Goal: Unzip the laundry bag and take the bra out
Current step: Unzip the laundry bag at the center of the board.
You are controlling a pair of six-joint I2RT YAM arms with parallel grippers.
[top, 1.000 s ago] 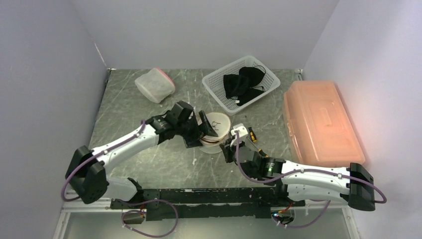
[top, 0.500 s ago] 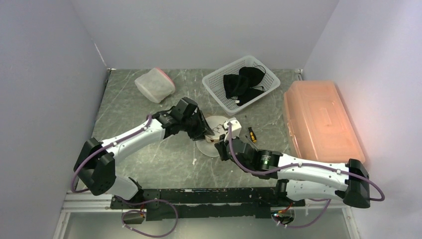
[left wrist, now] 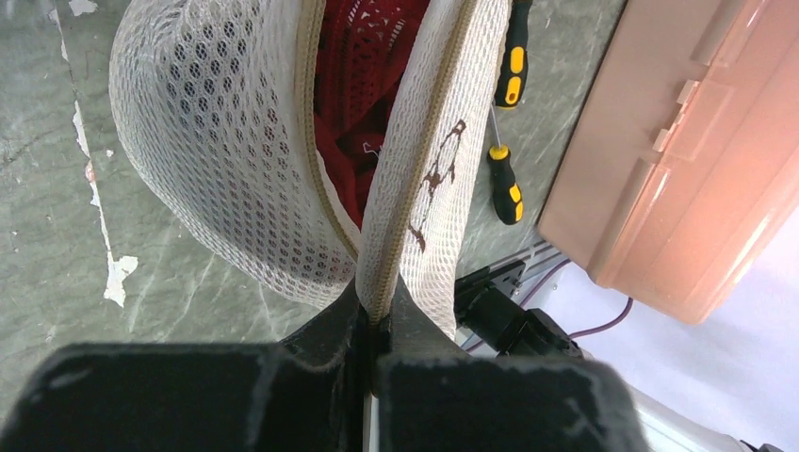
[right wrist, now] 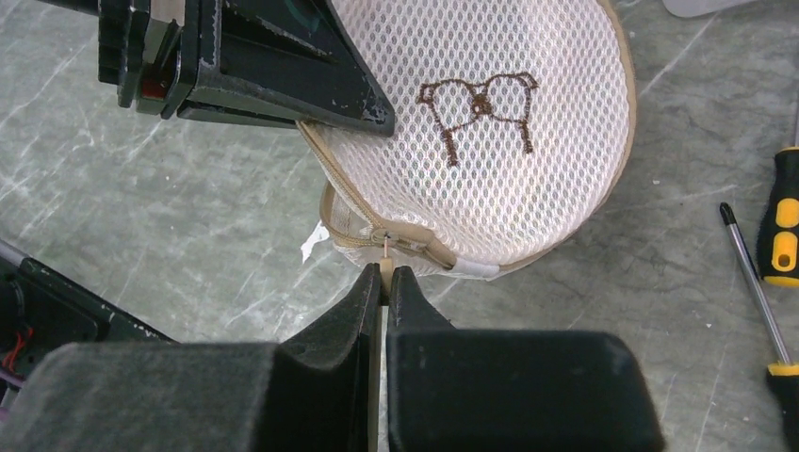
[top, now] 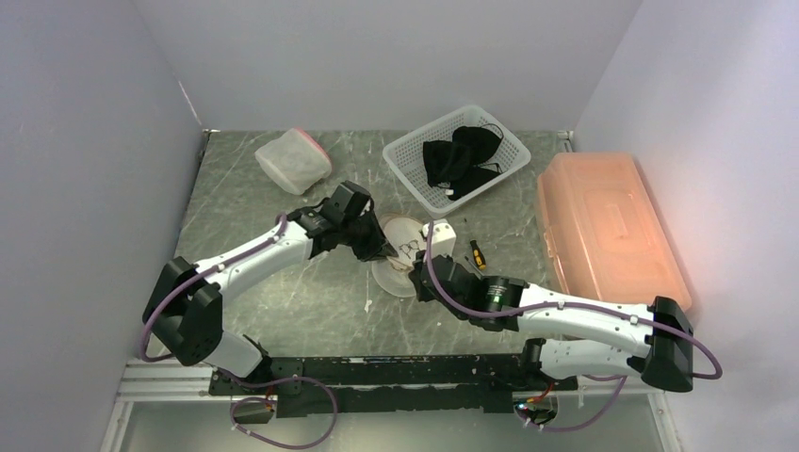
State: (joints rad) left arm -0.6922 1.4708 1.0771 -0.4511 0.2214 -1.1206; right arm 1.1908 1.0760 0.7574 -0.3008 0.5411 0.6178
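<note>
The laundry bag [top: 403, 266] is a white mesh dome with a brown bra motif [right wrist: 481, 104], lying mid-table with its zip partly open. Through the gap in the left wrist view shows the red lace bra [left wrist: 363, 85], inside the bag. My left gripper [left wrist: 377, 309] is shut on the bag's zipped seam edge at its near rim; from above the left gripper [top: 382, 250] sits on the bag's left side. My right gripper [right wrist: 384, 279] is shut on the beige zipper pull [right wrist: 384, 267] at the bag's front; overhead the right gripper [top: 415, 275] touches the bag's lower right.
A white basket [top: 400, 155] with black garments stands at the back. A lidded plastic tub [top: 294, 160] is back left, and a large orange box [top: 608, 231] lies along the right. Two yellow-handled screwdrivers [top: 478, 254] lie right of the bag.
My left gripper went from wide open around the bag to shut on its seam edge. The bag's raised flap has come down flatter. The right arm shifted slightly left, still gripping.
</note>
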